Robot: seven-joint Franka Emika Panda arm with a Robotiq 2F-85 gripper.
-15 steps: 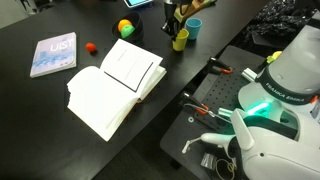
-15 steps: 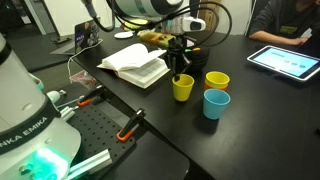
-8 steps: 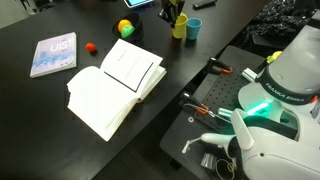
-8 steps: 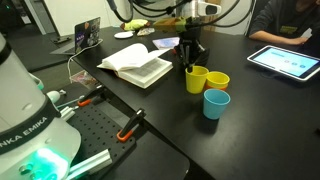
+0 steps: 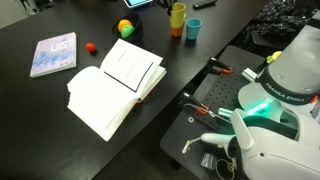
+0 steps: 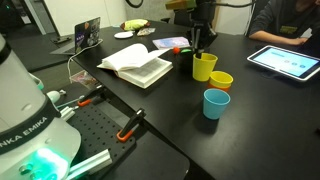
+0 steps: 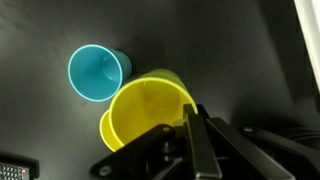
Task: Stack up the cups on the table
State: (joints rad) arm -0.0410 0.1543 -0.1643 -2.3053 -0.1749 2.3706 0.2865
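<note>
The gripper (image 6: 203,42) is clamped on the rim of one yellow cup (image 6: 204,67); its likely target, the second yellow cup (image 6: 220,79) on the table (image 6: 270,120), stands just beside at four o'clock in an exterior view

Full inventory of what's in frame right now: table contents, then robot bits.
held yellow cup: 1, yellow, lifted in the gripper
second yellow cup: 1, yellow, apparently nested in the orange one
orange cup: 1, orange, on the table
light blue cup: 1, standing alone nearby
open book: 1, white pages, mid-table
closed book: 1, pale cover
balls: 2, orange and green
small red object: 1
tablet: 1, lit
tools: several, red-handled, on base plate
gripper: closed on the held cup's rim
robot base: white, green light
</note>
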